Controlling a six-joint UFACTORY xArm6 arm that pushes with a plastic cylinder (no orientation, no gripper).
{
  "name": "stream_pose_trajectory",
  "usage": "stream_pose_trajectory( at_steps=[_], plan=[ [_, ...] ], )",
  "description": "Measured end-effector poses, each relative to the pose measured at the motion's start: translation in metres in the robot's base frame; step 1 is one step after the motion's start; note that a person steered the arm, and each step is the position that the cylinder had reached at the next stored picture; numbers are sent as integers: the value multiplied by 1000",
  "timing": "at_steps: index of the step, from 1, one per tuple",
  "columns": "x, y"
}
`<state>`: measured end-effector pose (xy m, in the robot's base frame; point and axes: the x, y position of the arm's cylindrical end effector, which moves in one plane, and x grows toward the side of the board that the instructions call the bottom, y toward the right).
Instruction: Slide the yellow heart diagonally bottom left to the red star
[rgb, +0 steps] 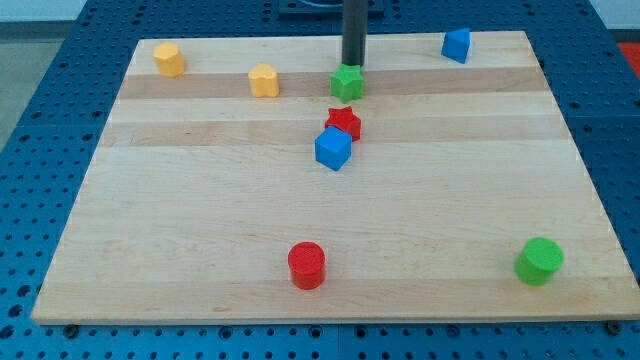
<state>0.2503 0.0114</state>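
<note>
Yellow heart (264, 80) well off to the view's left of tool tip (352, 64), slightly lower. Red star (344, 123) just below tip, past green star (347, 83) touching it. Bare rod, gripping nothing. Blue cube (333, 148) against red star.

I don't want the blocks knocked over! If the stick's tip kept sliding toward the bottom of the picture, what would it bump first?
My tip sits just above the green star, seemingly touching it, so it would push that first.

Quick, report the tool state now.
No gripper: my tip is a bare rod holding nothing, right behind the green star, far from the yellow heart.
</note>
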Motion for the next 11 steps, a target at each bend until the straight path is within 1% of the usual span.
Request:
stream_pose_trajectory(
  at_steps=[1,2,4,6,8,9,11],
  plan=[
    [0,-28],
    [0,-28],
    [23,-82],
    [25,-95],
    [51,-124],
    [60,-147],
    [93,-190]
  ],
)
